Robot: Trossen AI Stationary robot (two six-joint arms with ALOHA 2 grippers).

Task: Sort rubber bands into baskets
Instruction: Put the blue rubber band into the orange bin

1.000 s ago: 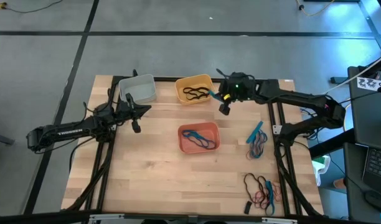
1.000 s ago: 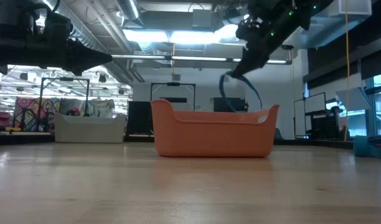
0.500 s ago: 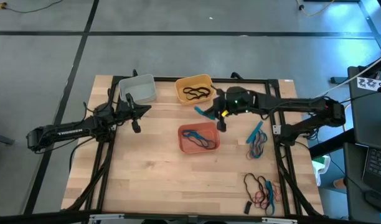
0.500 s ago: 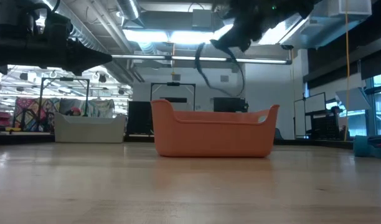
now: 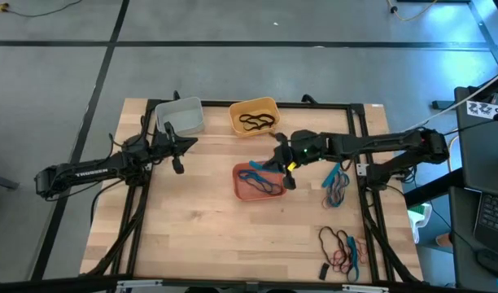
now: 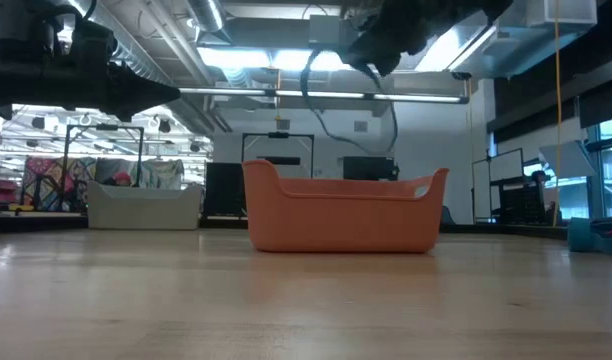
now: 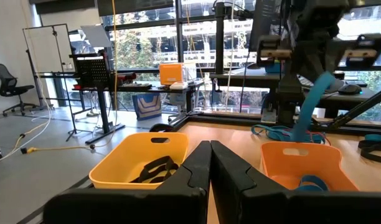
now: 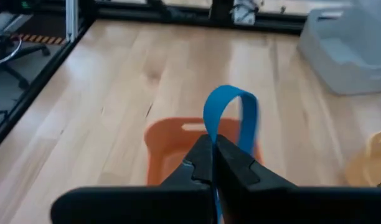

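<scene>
Over on the left of the pale wooden desk (image 5: 192,236), the left tool (image 5: 177,165) hangs idle just in front of the grey-white basket (image 5: 181,115), its two dark fingers pressed together with nothing between them, as the left wrist view makes plain. Next along, at the far edge, the yellow-orange basket (image 5: 253,115) holds a tangle of black rubber bands (image 5: 255,122). The salmon-red basket (image 5: 259,180) sits mid-desk, a smooth rounded plastic tub with blue bands (image 5: 259,183) lying flat inside. Right above its right rim the right tool (image 5: 286,172) hovers, fingers pinched shut on a wide blue rubber band (image 8: 231,118). From above that band shows as a bright blue strip; the right wrist view shows it clearly as a flat glossy ribbon arching up in a loop from between the fingertips, with the salmon tub directly beyond. From desk level the band (image 6: 351,95) dangles as a thin dark curve under the tool, clear of the tub's rim. Further right, a loose heap of blue and red bands (image 5: 337,185) lies on the wood, and another heap of red, black and blue ones (image 5: 342,247) sits near the front right corner.
</scene>
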